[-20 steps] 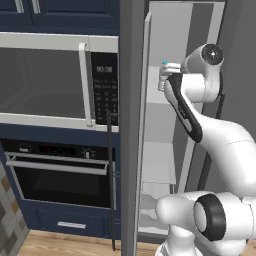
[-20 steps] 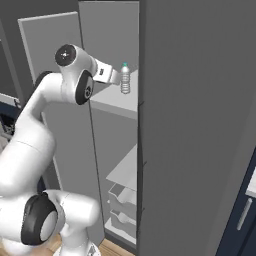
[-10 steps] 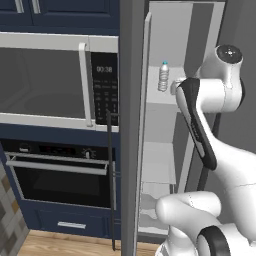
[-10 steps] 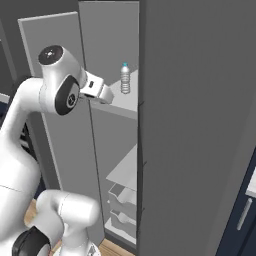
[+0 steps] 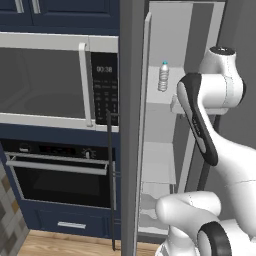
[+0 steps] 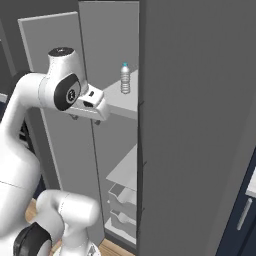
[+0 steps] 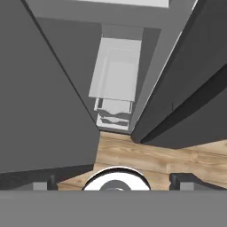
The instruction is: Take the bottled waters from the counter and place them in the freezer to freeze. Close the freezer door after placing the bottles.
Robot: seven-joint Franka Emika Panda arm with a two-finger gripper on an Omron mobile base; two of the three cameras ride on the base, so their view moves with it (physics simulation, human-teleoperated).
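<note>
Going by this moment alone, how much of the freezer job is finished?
Done: one water bottle stands upright on an upper shelf of the freezer. In hand: nothing; the gripper points down at the floor, fingers wide apart. Left: any second bottle, which I cannot see here, and shutting the freezer door, now open.

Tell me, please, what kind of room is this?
Most likely a home kitchen, in simulation. A built-in microwave sits above a wall oven in navy cabinets, and beside them a tall grey freezer stands open, with a water bottle on its shelf.
</note>
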